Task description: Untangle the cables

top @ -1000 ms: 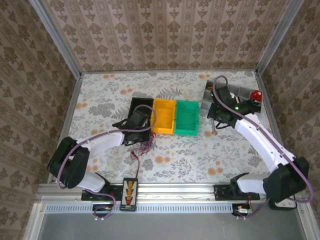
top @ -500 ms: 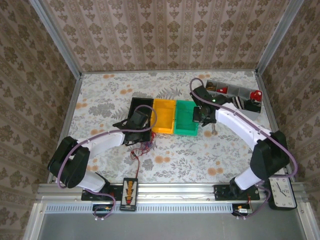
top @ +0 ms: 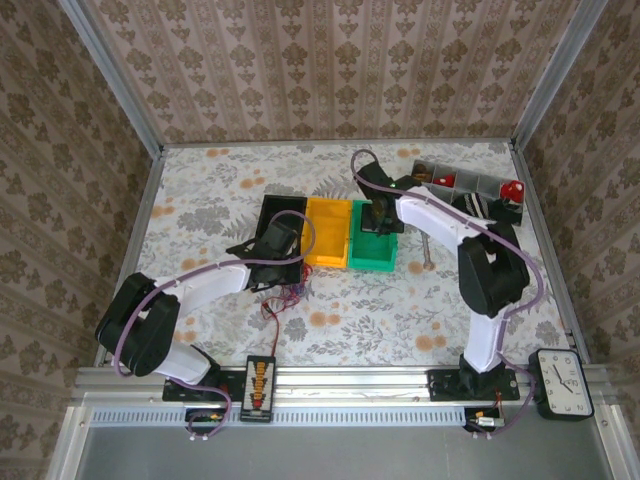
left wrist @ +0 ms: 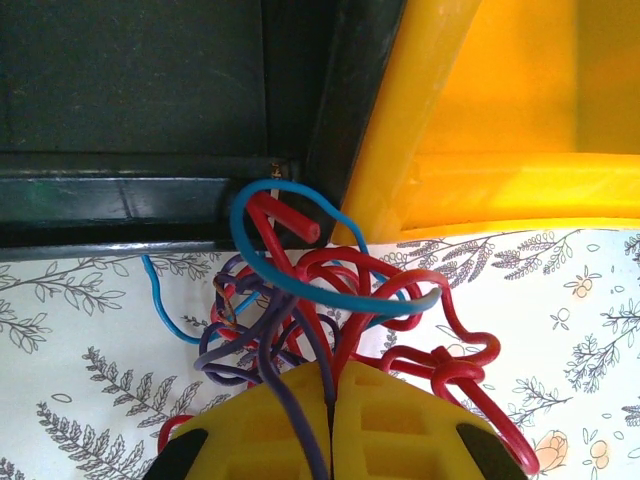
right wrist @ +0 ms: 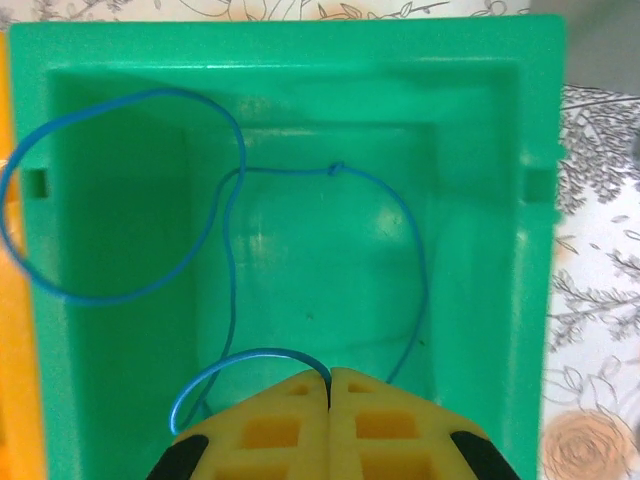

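cables (left wrist: 335,298) over floral table (top: 200,190) (patterned walls (top: 300,60))

A: Any legible text, top or wrist views?
B: None readable. The clock (top: 566,379) at the near right corner shows dial marks, too small to make out as numerals.
A: Connector board?
B: The connector board (top: 260,387) on the near rail shows coloured rows; lettering cannot be told.

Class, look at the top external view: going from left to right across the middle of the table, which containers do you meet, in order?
black bin → yellow bin → green bin → grey compartment tray, near the right wall.
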`<state>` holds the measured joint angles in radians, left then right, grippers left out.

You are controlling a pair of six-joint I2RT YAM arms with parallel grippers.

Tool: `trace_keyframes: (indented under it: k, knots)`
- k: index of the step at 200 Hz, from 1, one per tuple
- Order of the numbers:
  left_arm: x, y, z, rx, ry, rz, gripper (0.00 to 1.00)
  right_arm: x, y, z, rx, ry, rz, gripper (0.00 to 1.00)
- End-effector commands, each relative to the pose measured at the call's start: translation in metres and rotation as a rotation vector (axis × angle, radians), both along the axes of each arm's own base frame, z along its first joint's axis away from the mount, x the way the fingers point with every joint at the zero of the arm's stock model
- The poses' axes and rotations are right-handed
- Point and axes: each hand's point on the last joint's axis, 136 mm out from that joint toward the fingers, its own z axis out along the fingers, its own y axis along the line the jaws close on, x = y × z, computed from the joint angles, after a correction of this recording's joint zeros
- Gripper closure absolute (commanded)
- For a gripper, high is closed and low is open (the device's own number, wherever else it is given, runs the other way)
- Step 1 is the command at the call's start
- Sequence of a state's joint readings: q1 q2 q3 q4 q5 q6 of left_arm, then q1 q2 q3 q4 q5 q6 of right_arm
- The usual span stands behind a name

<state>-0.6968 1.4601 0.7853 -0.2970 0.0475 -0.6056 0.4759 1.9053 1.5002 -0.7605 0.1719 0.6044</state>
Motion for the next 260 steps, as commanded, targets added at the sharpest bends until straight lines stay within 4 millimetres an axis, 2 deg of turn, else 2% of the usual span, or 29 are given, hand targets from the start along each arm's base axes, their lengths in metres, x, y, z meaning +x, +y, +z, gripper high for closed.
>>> trace_keyframes:
  k: [1, 53, 79, 103, 139, 182, 201, 223, 247, 260]
  knots:
    - [-0.004, 0.004, -0.003, 0.048, 0.010, -0.022, 1.00, 0.010, 0.004, -0.011, -0.027, 0.008, 0.009, 1.00]
    - [-0.003, 0.002, 0.000, 0.051, -0.004, -0.027, 1.00, 0.012, 0.013, -0.044, -0.038, 0.071, 0.018, 1.00]
    - [-0.002, 0.002, 0.001, 0.053, -0.009, -0.031, 1.00, 0.011, 0.015, -0.047, -0.032, 0.077, 0.018, 1.00]
    - [-0.001, 0.001, 0.001, 0.053, -0.012, -0.030, 1.00, 0.015, 0.015, -0.032, -0.027, 0.037, 0.024, 0.99]
    - [-0.002, 0.001, 0.001, 0.049, -0.008, -0.032, 1.00, 0.018, 0.011, 0.005, -0.014, -0.051, 0.022, 0.76]
    - [-0.003, 0.000, 0.002, 0.047, -0.007, -0.041, 1.00, 0.017, -0.003, 0.035, -0.059, -0.118, 0.021, 0.62]
    - [-0.005, -0.004, 0.006, 0.033, -0.008, -0.074, 1.00, 0.011, -0.005, 0.046, -0.056, -0.141, 0.030, 0.60]
    - [-0.012, -0.012, 0.018, -0.021, -0.014, -0.143, 1.00, -0.007, 0.012, 0.057, 0.035, -0.190, 0.108, 0.59]
    - [-0.027, -0.033, 0.039, -0.177, -0.022, -0.265, 1.00, -0.040, 0.052, 0.063, 0.186, -0.236, 0.266, 0.58]
    - [-0.036, -0.042, 0.051, -0.261, -0.029, -0.312, 1.00, -0.063, 0.072, 0.060, 0.251, -0.237, 0.352, 0.58]
